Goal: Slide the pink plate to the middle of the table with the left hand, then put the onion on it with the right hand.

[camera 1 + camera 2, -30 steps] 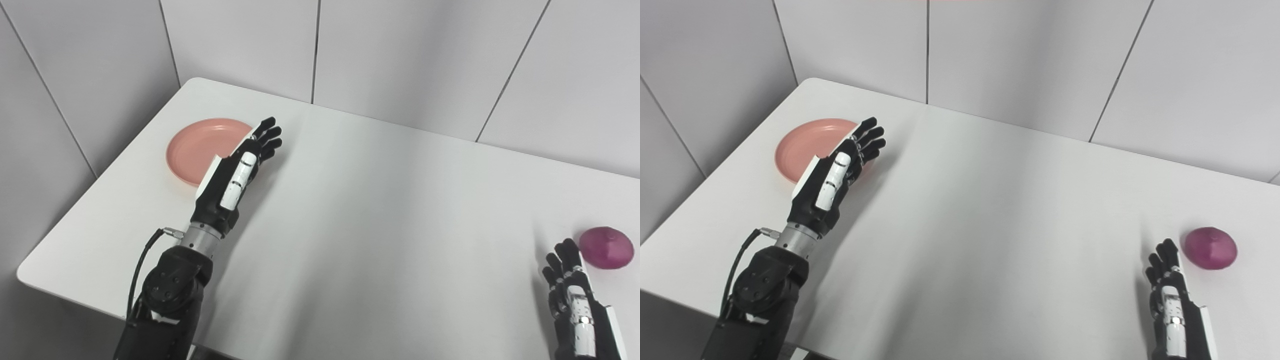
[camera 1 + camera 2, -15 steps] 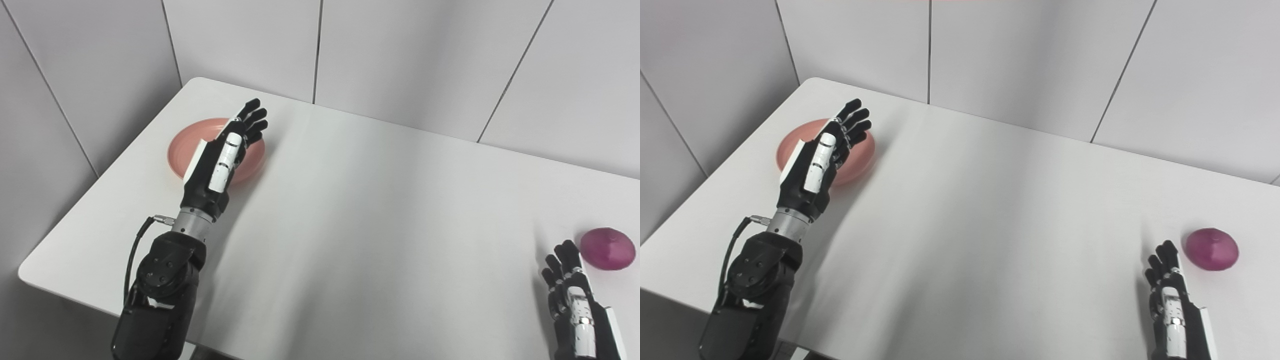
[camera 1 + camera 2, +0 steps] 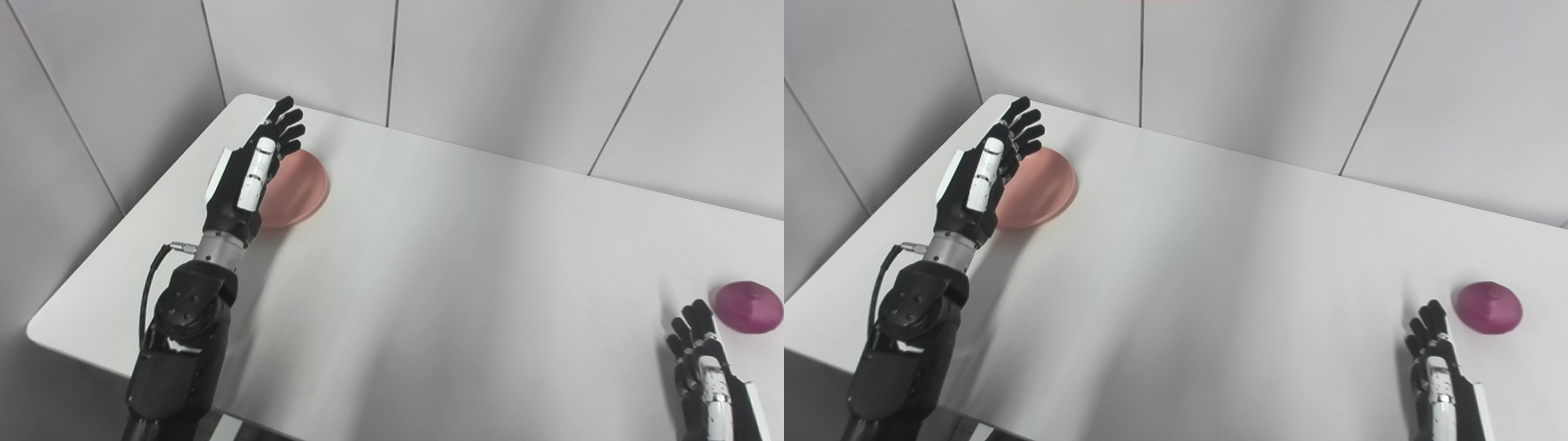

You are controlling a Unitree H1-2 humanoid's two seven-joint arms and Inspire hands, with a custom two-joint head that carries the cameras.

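Left hand (image 3: 254, 168) swung over from the pink plate's (image 3: 300, 190) inner side to its outer rim, fingers released and straight, set to push inward. Plate unmoved near the surface's (image 3: 429, 257) far-left corner. Right hand (image 3: 704, 373) idle, fingers loose, beside onion (image 3: 748, 298) at the right edge.

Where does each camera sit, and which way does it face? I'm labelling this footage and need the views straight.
Left eye view: on the robot's head, looking down at the white table; shows the left hand and arm over the pink plate, and the right hand beside the onion.
Right eye view: head camera just alongside, facing the same way; same arms and hands, everything sitting slightly further left in the picture.
Shared: table, plate, onion, both hands, grey wall panels.
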